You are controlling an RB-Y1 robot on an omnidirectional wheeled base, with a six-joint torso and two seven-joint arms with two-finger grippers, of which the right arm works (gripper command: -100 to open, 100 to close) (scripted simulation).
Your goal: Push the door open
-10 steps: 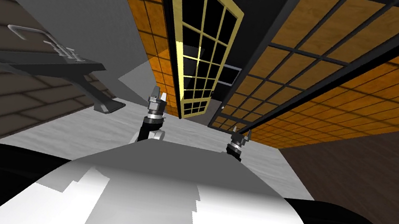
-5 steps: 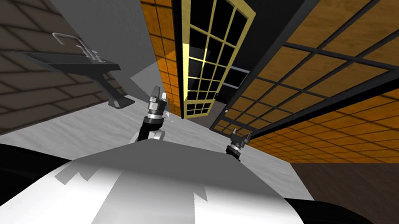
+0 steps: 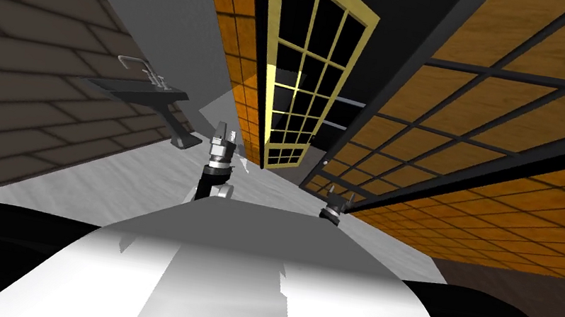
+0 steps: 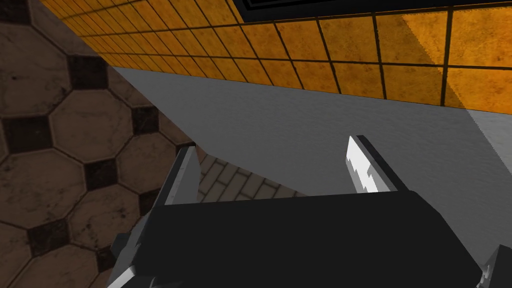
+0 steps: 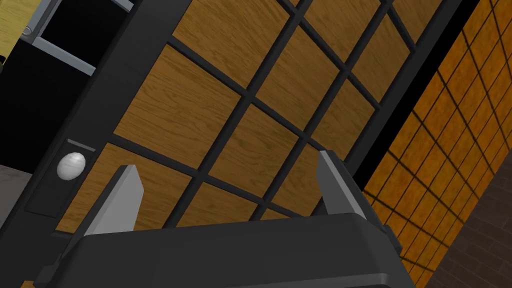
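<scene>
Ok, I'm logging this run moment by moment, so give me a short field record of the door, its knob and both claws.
target: door, dark grid frame with wood panels, on my right
handle: knob, small, pale, round, at the door's edge beside a black area
right arm: right claw open, empty, aimed at the panels beside the knob; contact unclear
left arm: left claw open, empty, pointing at grey wall by an orange tiled wall

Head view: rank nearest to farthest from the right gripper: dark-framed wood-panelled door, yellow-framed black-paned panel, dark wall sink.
1. Dark-framed wood-panelled door, just ahead of right gripper.
2. Yellow-framed black-paned panel, beyond, ahead-left.
3. Dark wall sink, far left.
</scene>
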